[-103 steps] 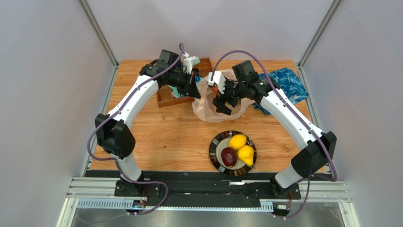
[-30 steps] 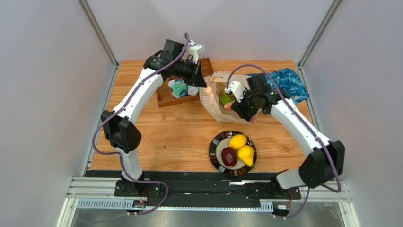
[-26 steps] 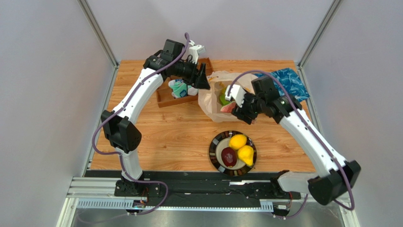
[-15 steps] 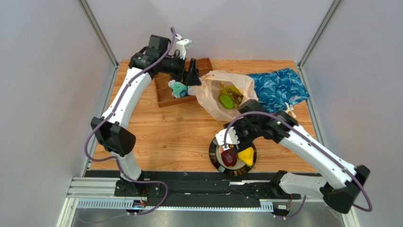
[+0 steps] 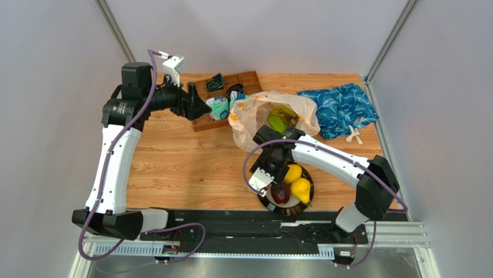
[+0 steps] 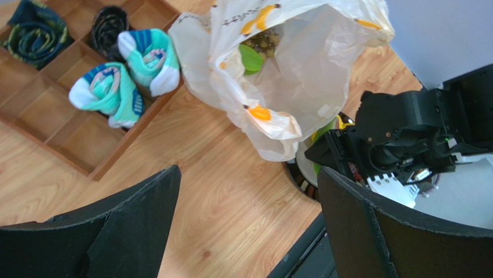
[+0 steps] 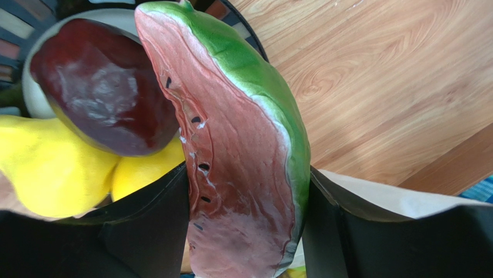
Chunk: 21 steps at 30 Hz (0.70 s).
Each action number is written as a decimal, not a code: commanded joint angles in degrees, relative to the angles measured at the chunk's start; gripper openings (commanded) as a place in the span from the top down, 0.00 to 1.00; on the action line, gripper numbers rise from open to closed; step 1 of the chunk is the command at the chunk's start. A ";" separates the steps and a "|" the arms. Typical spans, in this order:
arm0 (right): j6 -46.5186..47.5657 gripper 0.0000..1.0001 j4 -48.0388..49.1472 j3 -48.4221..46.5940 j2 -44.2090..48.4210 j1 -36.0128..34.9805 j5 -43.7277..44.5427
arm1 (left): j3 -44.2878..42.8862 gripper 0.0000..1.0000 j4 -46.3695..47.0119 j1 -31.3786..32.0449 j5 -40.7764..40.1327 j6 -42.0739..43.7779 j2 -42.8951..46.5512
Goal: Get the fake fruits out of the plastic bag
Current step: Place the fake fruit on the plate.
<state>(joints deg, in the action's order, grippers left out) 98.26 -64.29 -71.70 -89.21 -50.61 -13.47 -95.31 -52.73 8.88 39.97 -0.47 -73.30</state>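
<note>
Right gripper [image 7: 246,191] clamped on watermelon slice [image 7: 231,133] above plate [image 5: 289,212], presumably for release; left gripper [image 6: 249,174] apart, clear of plastic bag [image 6: 312,69].

top cam high over near edge, down on whole table [image 5: 191,168], left wrist well back facing plastic bag [image 6: 301,69], right wrist tight on plate [image 7: 11,32], plate in all three

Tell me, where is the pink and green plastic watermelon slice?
In the right wrist view, the watermelon slice is pinched in the right gripper, over the dark round plate, right beside the dark red round fruit.
</note>
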 commanded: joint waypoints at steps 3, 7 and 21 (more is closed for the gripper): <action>7.39 0.48 0.30 -3.09 -4.30 -0.81 0.99 | 1.96 0.05 2.63 -3.35 3.19 -2.52 1.84; 8.35 0.47 2.06 -2.92 -6.85 -0.81 2.66 | 3.72 0.06 3.25 -4.57 4.59 -3.31 3.16; 12.13 0.15 4.79 -0.64 -9.14 -0.63 4.68 | 4.08 0.08 4.30 -6.60 5.39 -4.54 2.29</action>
<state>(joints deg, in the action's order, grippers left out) 107.74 -60.84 -72.97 -98.50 -51.20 -10.15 -91.05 -50.70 2.87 43.72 -3.86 -71.00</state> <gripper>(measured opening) 0.820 0.926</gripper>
